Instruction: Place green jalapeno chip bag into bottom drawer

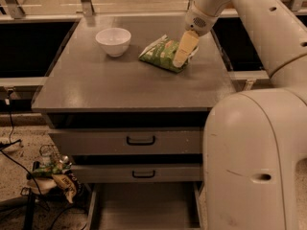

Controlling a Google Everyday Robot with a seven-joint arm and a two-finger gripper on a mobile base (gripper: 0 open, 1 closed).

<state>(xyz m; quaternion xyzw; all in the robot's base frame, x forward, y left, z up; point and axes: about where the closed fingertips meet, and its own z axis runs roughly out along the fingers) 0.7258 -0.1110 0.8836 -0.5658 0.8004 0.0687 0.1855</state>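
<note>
The green jalapeno chip bag [161, 53] lies on top of the grey cabinet [115, 87], right of a white bowl [113, 41]. My gripper [181, 61] reaches down from the upper right and sits over the bag's right end, touching or just above it. The bottom drawer [144, 206] stands pulled open at the cabinet's foot, showing a flat grey floor with nothing in it.
Two closed drawer fronts with black handles [140, 140] sit above the open drawer. Crumpled wrappers and cables [55, 174] lie on the floor at the left. My large white arm body [254, 162] fills the lower right.
</note>
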